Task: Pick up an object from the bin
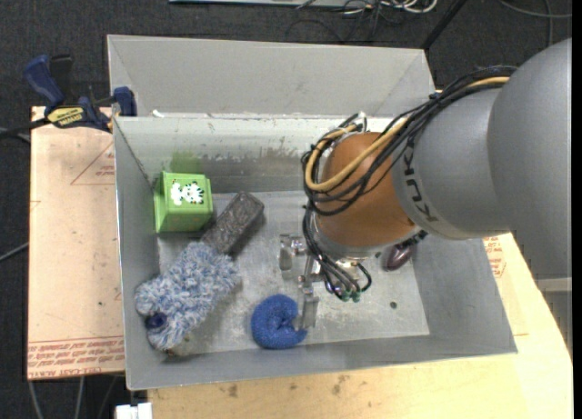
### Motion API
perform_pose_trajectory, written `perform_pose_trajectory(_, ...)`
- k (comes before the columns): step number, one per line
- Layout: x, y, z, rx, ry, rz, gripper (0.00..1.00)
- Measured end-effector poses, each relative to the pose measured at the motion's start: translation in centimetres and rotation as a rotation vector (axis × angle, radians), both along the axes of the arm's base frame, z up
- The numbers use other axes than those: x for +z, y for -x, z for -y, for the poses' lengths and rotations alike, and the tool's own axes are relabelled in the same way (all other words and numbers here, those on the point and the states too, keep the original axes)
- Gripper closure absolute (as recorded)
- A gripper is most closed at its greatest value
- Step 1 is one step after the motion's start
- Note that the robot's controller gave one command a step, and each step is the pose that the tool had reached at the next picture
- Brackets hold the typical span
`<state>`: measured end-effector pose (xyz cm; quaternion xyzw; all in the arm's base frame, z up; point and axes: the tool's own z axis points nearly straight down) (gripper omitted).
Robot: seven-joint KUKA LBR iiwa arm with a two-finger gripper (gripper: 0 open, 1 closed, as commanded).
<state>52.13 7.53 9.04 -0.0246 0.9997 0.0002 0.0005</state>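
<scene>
The pincer point(306, 311) hangs low at the bin's point(273, 144) near wall, its tip at the right edge of a round blue fuzzy ring point(275, 325). Whether it stands wide or narrow I cannot tell. The ring lies just left of the tip and, being round, has no long axis to match. Farther left lies a shaggy blue-white mitt point(186, 294), and beyond it a dark grey block point(234, 222) and a green cube point(184, 201).

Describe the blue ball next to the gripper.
The blue ball is a round, fuzzy lump, yarn-like by its look, plain deep blue. It lies on the bin floor near the front wall, apart from the other things. The gripper is down at its arm-side edge and seems to touch it.
</scene>
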Motion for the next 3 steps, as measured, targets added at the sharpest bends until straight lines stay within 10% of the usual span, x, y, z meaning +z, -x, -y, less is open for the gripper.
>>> perform_pose_trajectory(1, -0.7, 0.5, -1.8, -0.138, 0.000, -0.002, 0.00)
perform_pose_trajectory(2, -1.2, 0.9, -2.9, 0.065, 0.000, 0.000, 0.00)
perform_pose_trajectory(3, -1.8, -0.7, -5.9, -0.222, -0.002, -0.001, 1.00)
